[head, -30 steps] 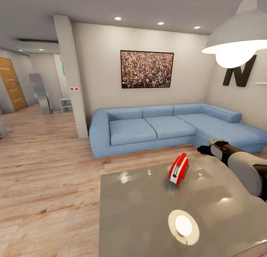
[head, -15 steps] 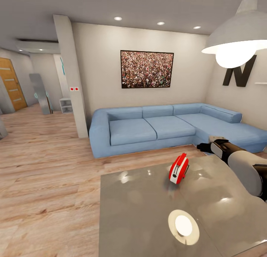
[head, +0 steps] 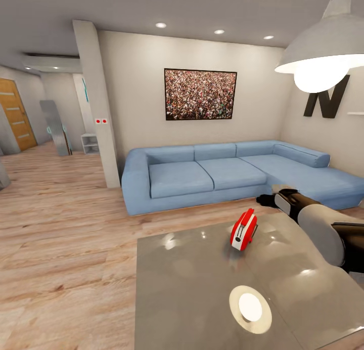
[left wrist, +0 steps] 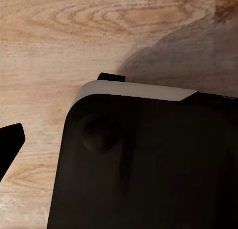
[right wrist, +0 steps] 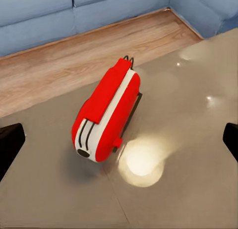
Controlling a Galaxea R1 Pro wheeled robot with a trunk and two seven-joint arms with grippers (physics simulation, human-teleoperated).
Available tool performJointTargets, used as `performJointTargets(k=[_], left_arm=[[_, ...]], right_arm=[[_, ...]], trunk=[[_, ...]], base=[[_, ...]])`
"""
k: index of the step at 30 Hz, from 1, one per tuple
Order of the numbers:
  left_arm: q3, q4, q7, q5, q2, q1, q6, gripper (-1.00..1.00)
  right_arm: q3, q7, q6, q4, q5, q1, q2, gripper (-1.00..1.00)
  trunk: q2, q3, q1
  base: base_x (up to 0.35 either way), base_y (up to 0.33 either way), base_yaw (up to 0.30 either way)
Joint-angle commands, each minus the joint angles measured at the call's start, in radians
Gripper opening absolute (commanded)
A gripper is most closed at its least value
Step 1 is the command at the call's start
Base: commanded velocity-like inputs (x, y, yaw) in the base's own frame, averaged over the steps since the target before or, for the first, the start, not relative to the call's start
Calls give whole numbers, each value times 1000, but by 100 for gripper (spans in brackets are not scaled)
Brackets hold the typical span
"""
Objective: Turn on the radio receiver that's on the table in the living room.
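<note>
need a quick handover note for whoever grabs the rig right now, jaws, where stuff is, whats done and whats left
Right gripper: open, empty, in the air over the table, above and right of the radio receiver.
Left gripper: down by the robot's dark base over the wood floor; jaws' state unclear.
Radio receiver stands on edge on the glossy grey table, centred between the right jaws in the right wrist view.
Done: robot at the table, right arm out.
Left: bring the right gripper down and switch the radio on.

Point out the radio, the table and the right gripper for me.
radio [head: 243,231]: head view, its red face.
table [head: 192,289]: head view, bare grey top.
right gripper [head: 264,199]: head view, between its dark fingertips.
</note>
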Motion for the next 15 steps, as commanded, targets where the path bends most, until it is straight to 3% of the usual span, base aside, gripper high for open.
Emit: performJointTargets(k=[1, 6, 15], left_arm=[[0, 0, 0, 0, 0, 0, 0, 100], [0, 0, 0, 0, 0, 0, -1, 100], [1, 0, -1, 1, -10, 0, -3, 100]], right_arm=[[1, -1, 1, 1, 0, 0, 19, 100], [3, -2, 33, 2, 0, 0, 68, 100], [3, -3, 108, 2, 3, 0, 83, 100]], trunk=[[0, 0, 0], [0, 0, 0], [0, 0, 0]], base=[[0, 0, 0], [0, 0, 0], [0, 0, 0]])
